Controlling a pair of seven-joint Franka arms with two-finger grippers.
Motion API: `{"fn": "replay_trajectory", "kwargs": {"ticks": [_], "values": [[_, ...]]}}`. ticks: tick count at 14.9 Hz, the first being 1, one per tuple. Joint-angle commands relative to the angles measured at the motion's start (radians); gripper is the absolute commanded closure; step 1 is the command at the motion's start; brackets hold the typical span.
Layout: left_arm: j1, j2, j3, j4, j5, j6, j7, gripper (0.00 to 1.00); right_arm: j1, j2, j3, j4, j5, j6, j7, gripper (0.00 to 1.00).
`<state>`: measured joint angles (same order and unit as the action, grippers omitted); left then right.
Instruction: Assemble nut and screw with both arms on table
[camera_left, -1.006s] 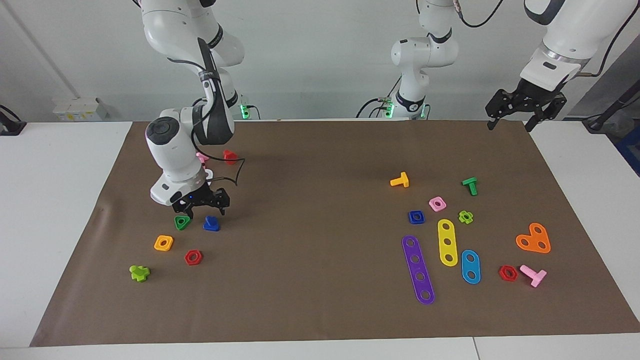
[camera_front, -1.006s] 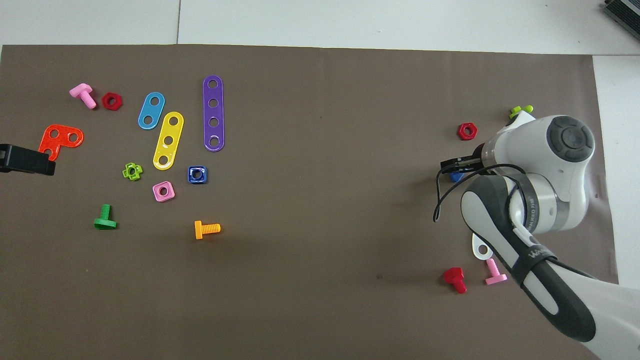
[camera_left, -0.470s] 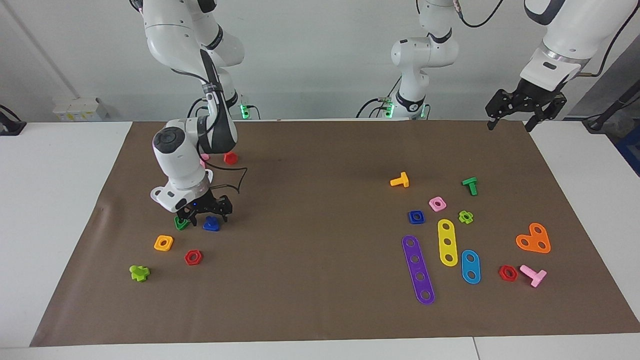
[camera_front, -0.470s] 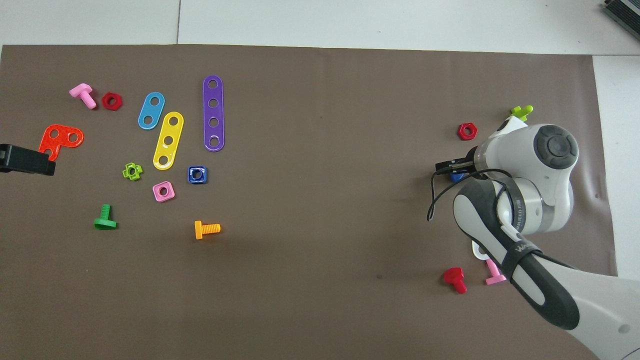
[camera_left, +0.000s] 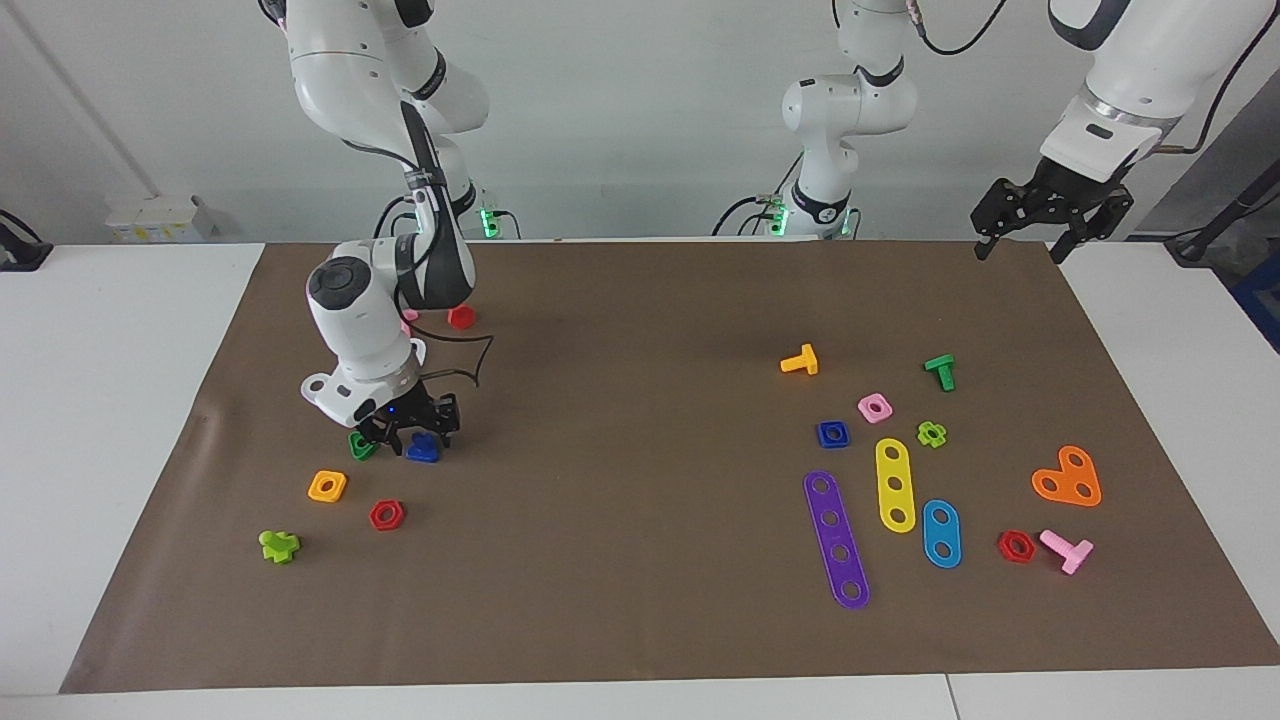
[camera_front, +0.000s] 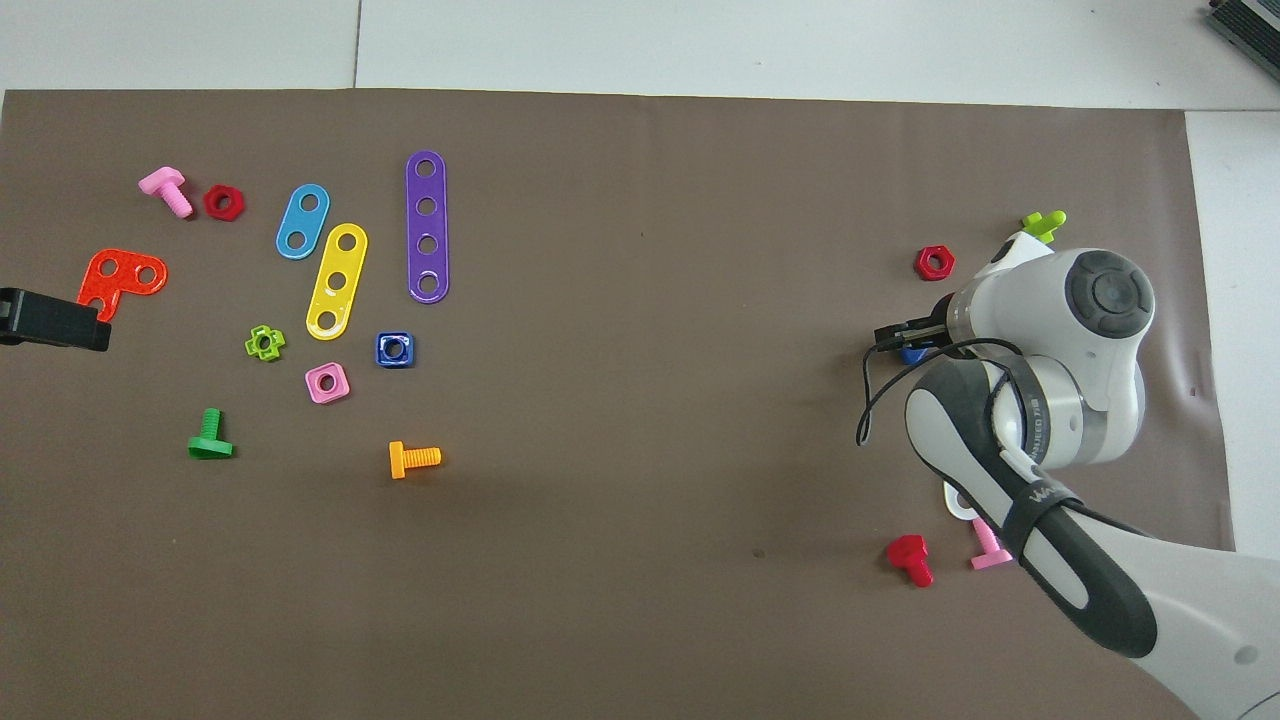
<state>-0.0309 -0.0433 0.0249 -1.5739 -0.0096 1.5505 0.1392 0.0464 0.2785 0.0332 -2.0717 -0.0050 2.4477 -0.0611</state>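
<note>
Brown mat (camera_left: 640, 600) on the table (camera_left: 120, 420): nothing assembled yet. Right gripper (camera_left: 418, 432) is down around the blue screw (camera_left: 424, 449); grip not confirmed. Left gripper (camera_left: 1035, 232) waits open. Blue nut (camera_left: 832, 434) lies untouched beside the pink nut (camera_left: 875, 407).

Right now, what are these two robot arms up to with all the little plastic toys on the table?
The right end effector is down at the small dark-blue plastic screw with the triangular head, beside a green triangular nut, apparently about to pick it up. The left end effector waits in the air, open. The dark-blue square plastic nut lies untouched among the coloured pieces at the left arm's end.
</note>
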Motion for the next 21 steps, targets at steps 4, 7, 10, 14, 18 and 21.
{"fn": "replay_trajectory", "kwargs": {"ticks": [4, 7, 10, 14, 18, 21], "values": [[0.017, -0.007, -0.008, -0.005, -0.009, -0.013, 0.008, 0.00, -0.013, -0.001, 0.005, -0.013, 0.008, 0.025, -0.037, 0.57], [0.017, -0.006, -0.010, -0.005, -0.009, -0.013, 0.008, 0.00, -0.026, -0.001, 0.007, -0.013, 0.008, 0.025, -0.039, 0.62], [0.017, -0.007, -0.008, -0.005, -0.009, -0.013, 0.008, 0.00, -0.026, -0.001, 0.005, -0.013, 0.008, 0.027, -0.039, 0.64], [0.017, -0.007, -0.008, -0.005, -0.009, -0.013, 0.008, 0.00, -0.025, -0.001, 0.007, -0.013, 0.008, 0.030, -0.032, 0.64], [0.017, -0.007, -0.008, -0.005, -0.009, -0.013, 0.008, 0.00, -0.016, -0.002, 0.007, -0.019, 0.008, 0.027, -0.034, 0.64], [0.017, -0.007, -0.008, -0.005, -0.009, -0.013, 0.008, 0.00, -0.016, -0.002, 0.007, -0.021, 0.008, 0.027, -0.039, 0.66]]}}
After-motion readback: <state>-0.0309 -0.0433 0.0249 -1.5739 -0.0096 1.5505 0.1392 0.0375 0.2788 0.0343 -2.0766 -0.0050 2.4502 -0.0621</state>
